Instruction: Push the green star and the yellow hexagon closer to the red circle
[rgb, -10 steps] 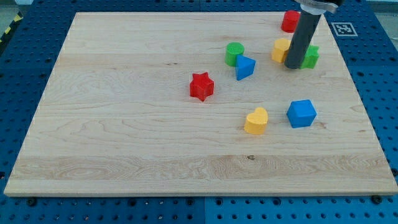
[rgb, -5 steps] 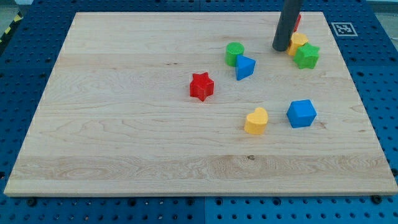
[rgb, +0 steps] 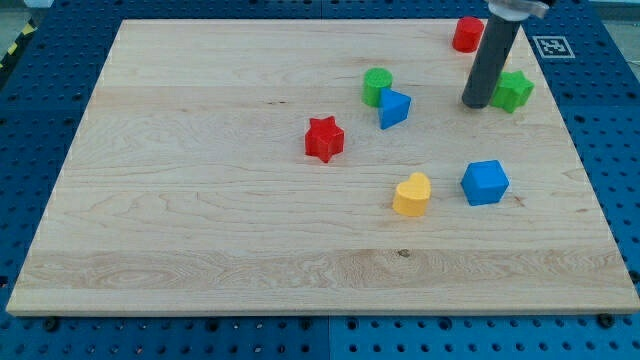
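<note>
The small green plastic star block lies at about 2 o'clock on my pale wooden table, close to the table's far right side. It is bright green with stubby points. The small red plastic circle block stands at about 1 o'clock, almost at the top edge, up and to the left of the green star, with a bit of bare wood between them. I can see only a sliver of the yellow hexagon, just right of my dark rod; the rest is hidden behind the rod.

My tip is down on the wood, just beside the green star at its 9 o'clock side. I cannot tell if they touch. The rod rises from there and crosses in front of the right edge of the red circle. I have no fingers on this arm, only the rod, so nothing opens, shuts or holds.

Other blocks sit farther off. A green plastic cylinder block and a blue plastic triangle block are close together at 9 o'clock from my tip. A red plastic star block lies near the middle of the table. A yellow plastic heart block and a blue plastic cube block are side by side at 6 o'clock from my tip, well apart from it.
</note>
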